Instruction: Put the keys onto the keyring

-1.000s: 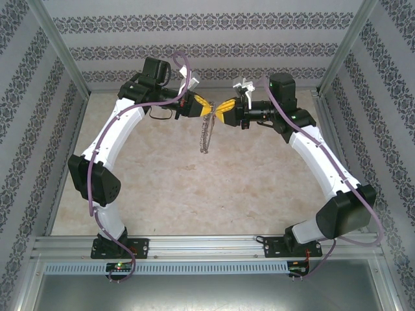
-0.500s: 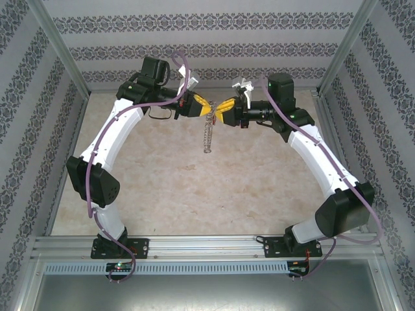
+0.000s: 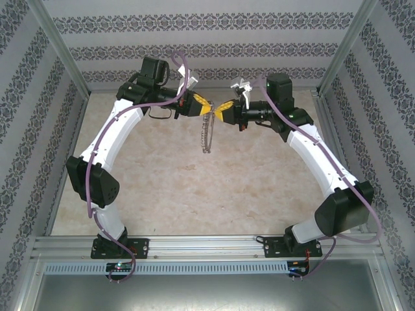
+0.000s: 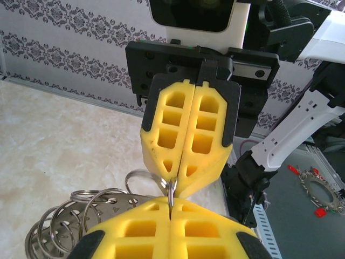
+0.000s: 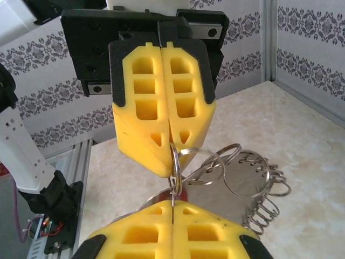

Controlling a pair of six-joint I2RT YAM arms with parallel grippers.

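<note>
Silvery floppy wire keyring loop (image 3: 206, 136) looked light & slippery; left gripper (image 5: 168, 168) pinched its top wire, prob. best hold; right gripper (image 4: 175, 184) shut, contents unclear.

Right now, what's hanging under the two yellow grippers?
A floppy silvery keyring of small metal rings dangles under the yellow left gripper and right gripper, over the beige table. Its top is hidden, pinched inside their shut fingers.
</note>
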